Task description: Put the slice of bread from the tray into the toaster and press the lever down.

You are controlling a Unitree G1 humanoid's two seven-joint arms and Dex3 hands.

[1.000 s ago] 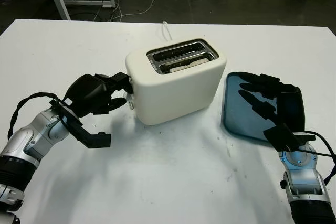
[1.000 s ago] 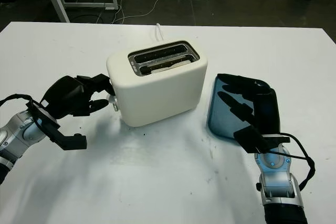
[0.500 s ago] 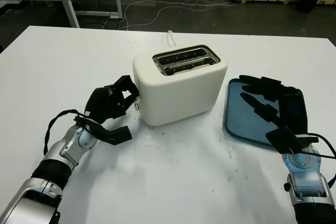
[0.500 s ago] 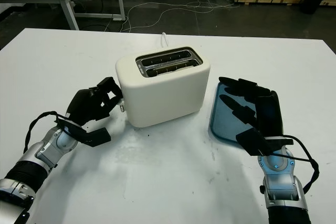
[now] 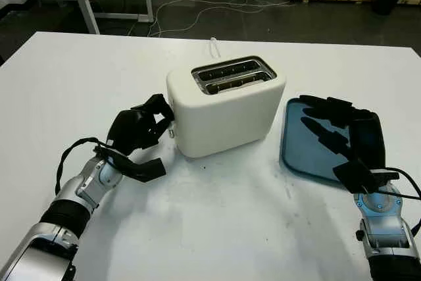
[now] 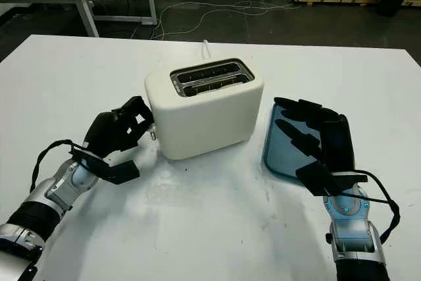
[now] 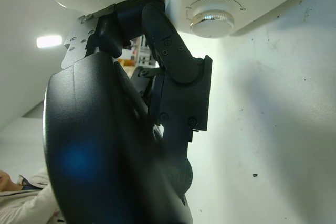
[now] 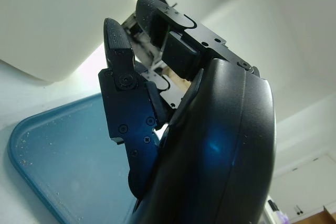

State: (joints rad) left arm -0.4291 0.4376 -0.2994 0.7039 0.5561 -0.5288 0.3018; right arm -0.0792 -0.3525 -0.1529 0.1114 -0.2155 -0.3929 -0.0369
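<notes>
The cream toaster (image 5: 227,106) stands mid-table with the bread slice (image 5: 242,82) sunk into its front slot. My left hand (image 5: 152,122) is at the toaster's left end, its curled fingers (image 7: 173,51) touching the small white lever (image 5: 172,132) just above the dial (image 7: 212,19). My right hand (image 5: 337,135) is open and hovers over the blue tray (image 5: 297,146) to the right of the toaster. The tray (image 8: 58,171) has only crumbs on it.
The toaster's white cord (image 5: 213,45) runs off the table's far edge. Bare white tabletop (image 5: 223,215) lies in front of the toaster. Desks and cables are on the floor beyond the table.
Since a second ago the head view has shifted, so the toaster appears lower and farther. The left hand stays against the lever; the right hand has not moved.
</notes>
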